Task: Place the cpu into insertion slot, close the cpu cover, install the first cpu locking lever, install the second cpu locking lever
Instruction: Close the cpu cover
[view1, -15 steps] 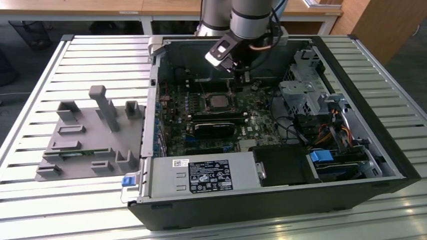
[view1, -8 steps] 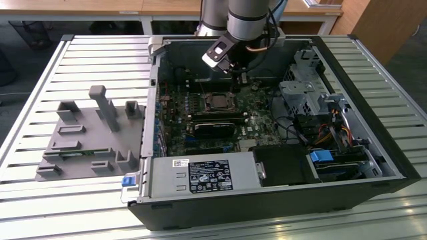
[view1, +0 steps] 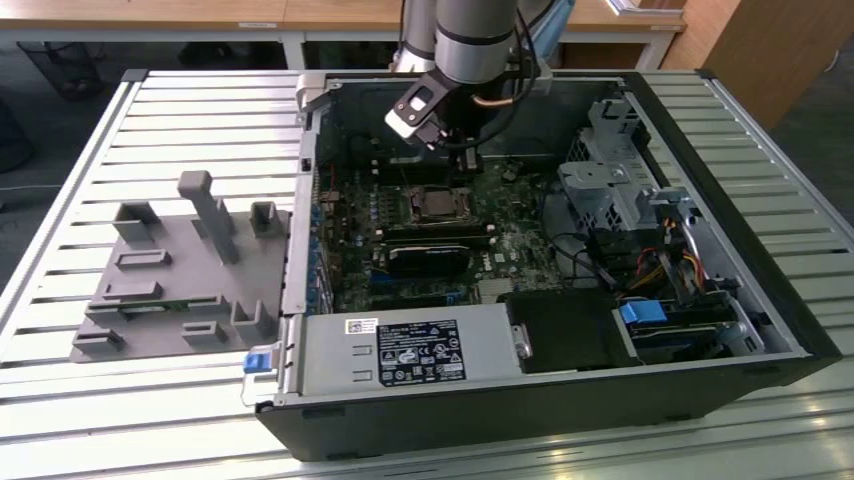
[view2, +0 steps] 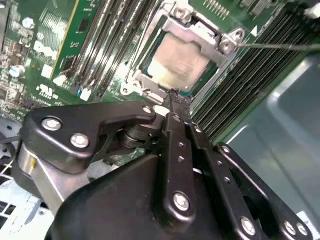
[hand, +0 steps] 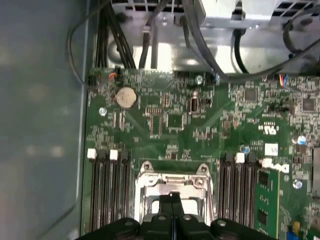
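the arm (view1: 474, 40) hangs straight, its pincer (view2: 172, 96) (jaws pressed together) pointing downward.

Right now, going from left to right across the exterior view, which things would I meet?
Grey plastic fixture → cpu on the green board → metal drive cage.

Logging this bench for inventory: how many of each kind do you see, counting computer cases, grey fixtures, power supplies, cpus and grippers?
Open computer case: 1
Grey plastic fixture: 1
Power supply: 1
cpu: 1
gripper: 1
Total: 5
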